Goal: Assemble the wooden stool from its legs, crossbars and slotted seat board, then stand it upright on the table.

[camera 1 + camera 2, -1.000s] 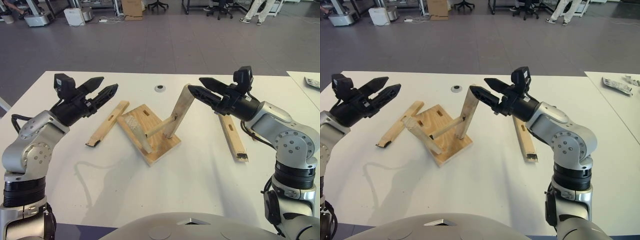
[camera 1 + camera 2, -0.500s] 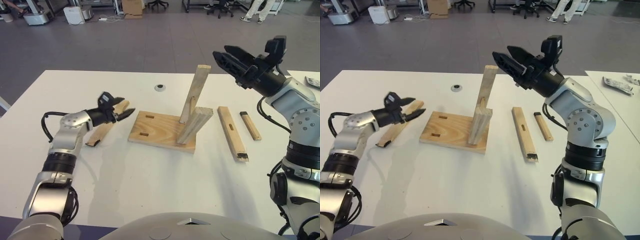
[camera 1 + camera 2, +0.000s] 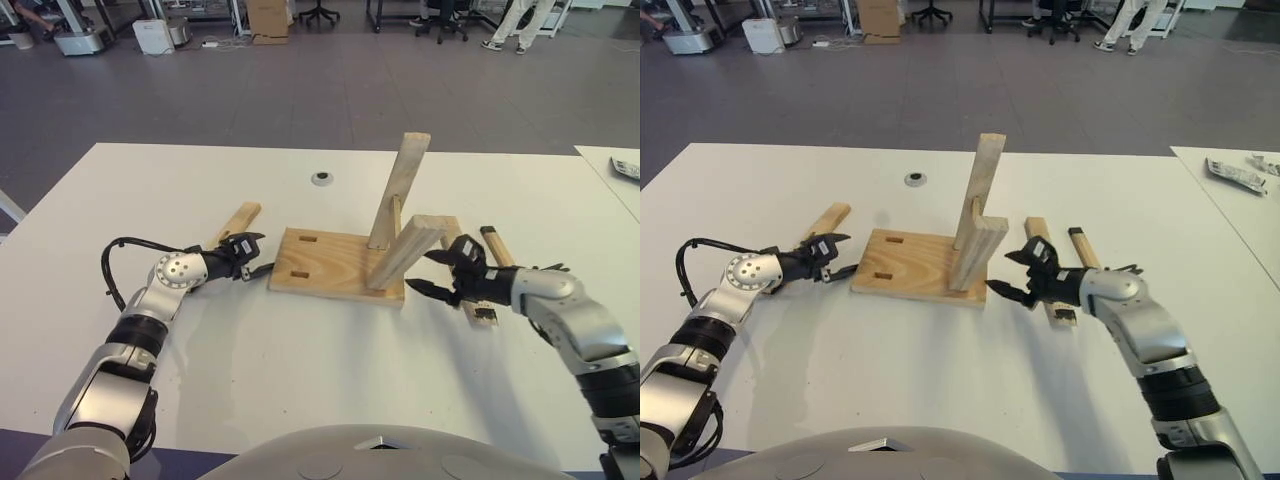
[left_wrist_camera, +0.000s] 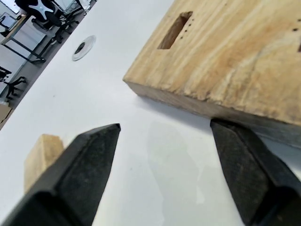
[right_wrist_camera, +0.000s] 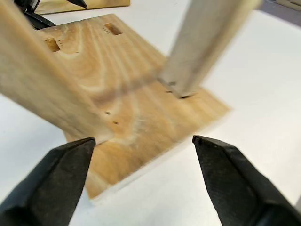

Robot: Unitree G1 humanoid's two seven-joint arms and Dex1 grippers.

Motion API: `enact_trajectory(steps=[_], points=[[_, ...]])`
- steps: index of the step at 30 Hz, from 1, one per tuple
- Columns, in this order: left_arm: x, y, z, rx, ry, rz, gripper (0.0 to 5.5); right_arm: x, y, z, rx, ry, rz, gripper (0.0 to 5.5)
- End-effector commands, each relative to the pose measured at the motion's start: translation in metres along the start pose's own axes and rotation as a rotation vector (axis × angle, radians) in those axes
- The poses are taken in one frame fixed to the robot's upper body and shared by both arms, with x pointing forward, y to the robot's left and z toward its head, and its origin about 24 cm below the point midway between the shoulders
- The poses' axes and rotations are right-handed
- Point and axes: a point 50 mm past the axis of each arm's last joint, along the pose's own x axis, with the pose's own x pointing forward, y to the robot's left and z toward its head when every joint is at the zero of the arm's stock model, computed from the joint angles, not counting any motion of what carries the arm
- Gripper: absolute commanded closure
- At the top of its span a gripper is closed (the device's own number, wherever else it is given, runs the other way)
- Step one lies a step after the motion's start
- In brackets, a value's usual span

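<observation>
The slotted seat board lies flat on the white table. Two wooden legs stand in it near its right side, one upright and one tilted. My left gripper is open, low on the table, at the board's left edge, with the edge just ahead of its fingers. At the board's right edge my right gripper is open, facing the board and the leg bases. Nothing is between the fingers of either gripper.
One loose leg lies behind the left gripper. Another loose leg and a short crossbar lie on the right, partly under my right arm. A small round disc sits toward the back. A second table adjoins the right side.
The board went from lying askew to lying square, with two legs standing in it both before and now. Both arms dropped from raised positions to the board's left and right edges.
</observation>
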Motion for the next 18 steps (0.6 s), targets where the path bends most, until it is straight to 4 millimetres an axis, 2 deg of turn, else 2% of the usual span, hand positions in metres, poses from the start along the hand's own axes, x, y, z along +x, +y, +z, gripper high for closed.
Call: enact_trajectory(steps=[1,5,8,11,14,16,18], points=[[-0.009,-0.045,-0.007,-0.066,0.025,-0.22,1.96,0.015,0.008,-0.009,0.005,0.0,0.053,1.61],[-0.032,-0.087,0.016,-0.104,-0.027,-0.417,1.96,0.007,-0.007,-0.019,-0.004,0.048,0.043,1.61],[-0.048,-0.098,0.025,-0.131,-0.009,-0.508,1.96,-0.008,-0.027,-0.017,-0.052,0.073,-0.004,1.61],[-0.072,-0.077,0.028,-0.156,0.039,-0.502,1.96,-0.022,-0.041,-0.004,-0.062,0.02,-0.045,1.61],[-0.087,-0.016,0.026,-0.043,0.132,-0.31,1.96,-0.041,-0.037,-0.006,-0.063,0.038,-0.012,1.61],[-0.083,0.019,0.023,0.045,0.173,-0.18,1.96,-0.05,-0.026,-0.012,-0.05,0.074,0.054,1.61],[-0.071,0.03,0.012,0.089,0.207,-0.147,1.96,-0.049,-0.016,-0.013,-0.038,0.079,0.105,1.61]])
